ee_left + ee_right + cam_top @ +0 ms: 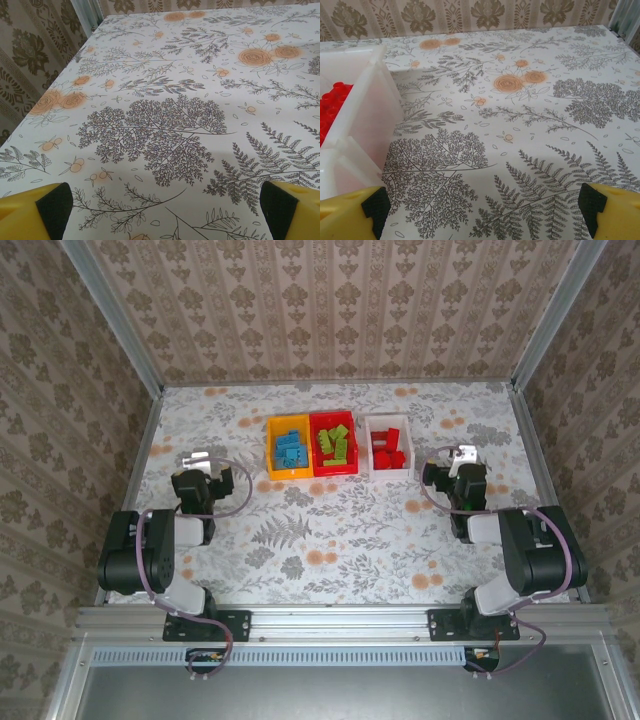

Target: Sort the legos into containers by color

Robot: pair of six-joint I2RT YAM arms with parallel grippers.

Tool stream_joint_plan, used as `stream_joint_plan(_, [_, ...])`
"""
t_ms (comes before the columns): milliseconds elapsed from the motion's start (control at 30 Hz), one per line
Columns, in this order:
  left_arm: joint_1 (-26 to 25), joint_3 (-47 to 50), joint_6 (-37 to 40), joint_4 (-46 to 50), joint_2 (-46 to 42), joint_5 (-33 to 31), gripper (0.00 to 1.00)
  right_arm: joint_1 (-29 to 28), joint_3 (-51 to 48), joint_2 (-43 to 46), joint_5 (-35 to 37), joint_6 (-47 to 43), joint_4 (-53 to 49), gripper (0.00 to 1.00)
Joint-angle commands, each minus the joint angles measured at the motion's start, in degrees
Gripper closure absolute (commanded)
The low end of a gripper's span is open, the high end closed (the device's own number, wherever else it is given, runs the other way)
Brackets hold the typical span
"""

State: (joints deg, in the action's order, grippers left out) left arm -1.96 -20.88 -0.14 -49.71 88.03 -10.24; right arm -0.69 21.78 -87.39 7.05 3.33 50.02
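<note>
Blue bricks (290, 451) in orange bin (270, 454), green bricks (334, 445) in red bin (333, 472), red bricks (389, 455) in white bin (389, 420). Left claw (200, 462), right claw (462, 456) wide, empty. Sorting looks done.

Setting: a robot test cell in a lab, not a lived-in room. Evidence: the table (340, 540) is boxed in on three sides by wall panels (330, 300) papered in a damask print and held in aluminium frame posts (112, 315). A floral printed sheet covers its top, and the cabled left arm (150, 550) and right arm (530, 550) are bolted to an aluminium rail (340, 620) at the near edge. Three containers (334, 471) of colour-sorted legos (333, 445) stand in a row as staged props.
</note>
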Motion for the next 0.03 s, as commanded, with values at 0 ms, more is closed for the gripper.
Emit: stream_joint_plan(0, [-0.4, -1.2, 1.1, -1.2, -0.1, 0.2, 0.0, -0.5, 0.0, -0.4, -0.1, -0.7, 2.0, 0.0])
